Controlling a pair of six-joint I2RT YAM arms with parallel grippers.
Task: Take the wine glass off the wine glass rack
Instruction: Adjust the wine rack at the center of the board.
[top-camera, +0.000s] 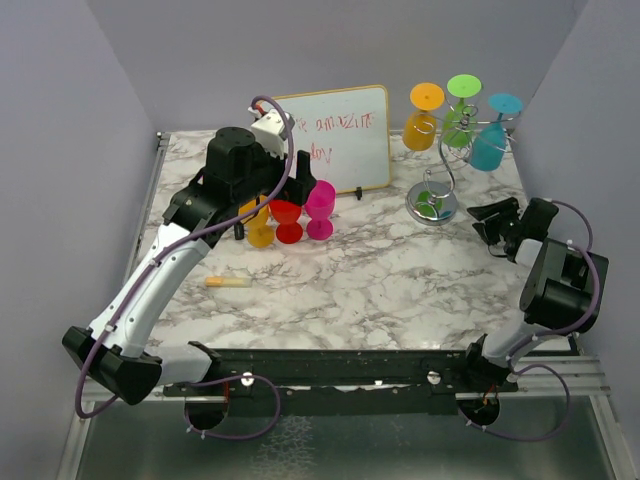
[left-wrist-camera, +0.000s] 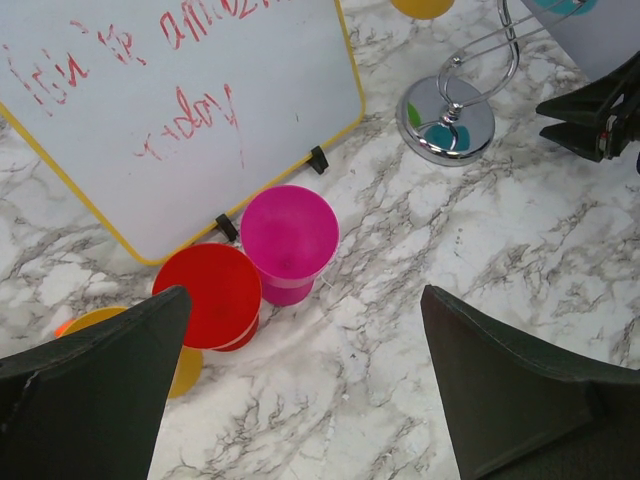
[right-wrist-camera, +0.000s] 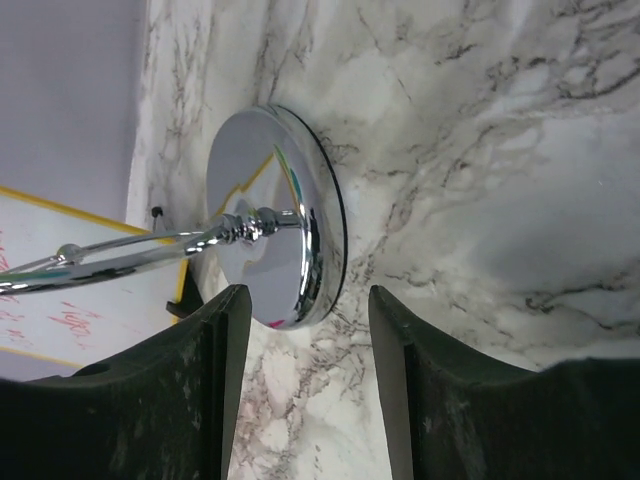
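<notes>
Wrist views show left pincer (left-wrist-camera: 302, 300) spread wide, right pincer (right-wrist-camera: 307, 295) spread facing wine glass rack (right-wrist-camera: 265, 200) base.

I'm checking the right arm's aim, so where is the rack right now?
In the top view the rack stands at the table's far right, right of the whiteboard, with the right end effector close beside its base.

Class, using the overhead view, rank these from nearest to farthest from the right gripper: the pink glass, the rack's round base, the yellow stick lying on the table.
Measured from the right gripper:
1. Rack's round base, just to its left.
2. Pink glass, farther left, in front of the whiteboard.
3. Yellow stick, far left, nearer the front edge.
</notes>
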